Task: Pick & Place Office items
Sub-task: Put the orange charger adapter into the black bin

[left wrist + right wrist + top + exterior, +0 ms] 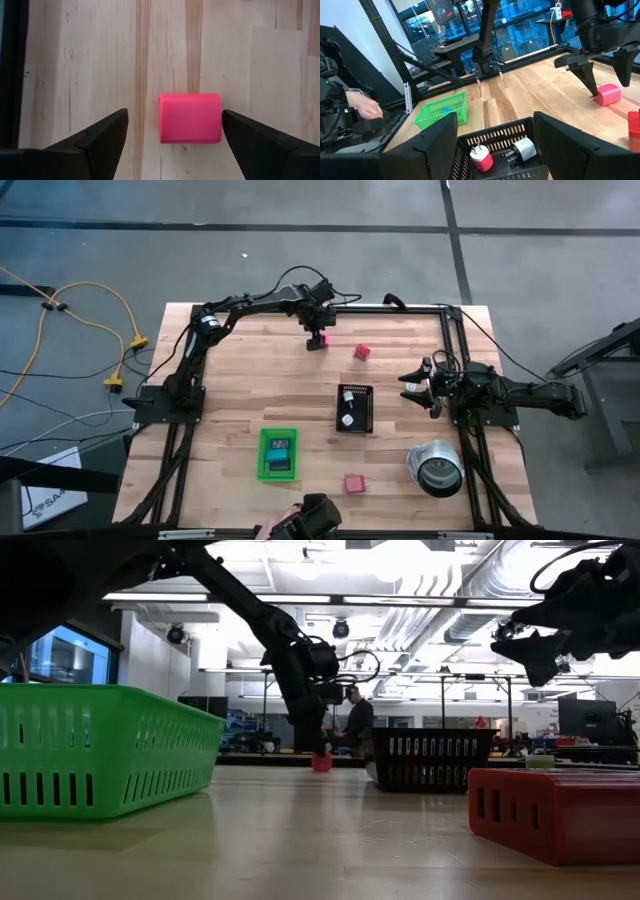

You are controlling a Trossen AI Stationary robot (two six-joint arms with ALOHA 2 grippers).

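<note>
A pink block (190, 118) lies on the wood near the table's far edge (320, 339). My left gripper (174, 116) is open and hangs over it, one finger on each side; it also shows in the low view (312, 745). A second pink-red block (361, 352) lies to the right of it, and a red block (353, 483) near the near edge. The green tray (278, 453) and the black tray (354, 408) each hold small pieces. My right gripper (420, 385) is open and waits above the table's right side. My left gripper comes at the pink block from above, pointing down, with the block between its open fingers. One fingertip (226, 116) stands right at the block's side (218, 118); whether it touches, I cannot tell. The other finger is well apart. The block rests flat on the table.
A shiny silver can (437, 467) stands upright at the near right. In the black tray (490, 137) lie a red-and-white plug (481, 157) and a white adapter (522, 149). A person's hand (365, 107) shows beyond the near edge. Bare wood lies on the left side.
</note>
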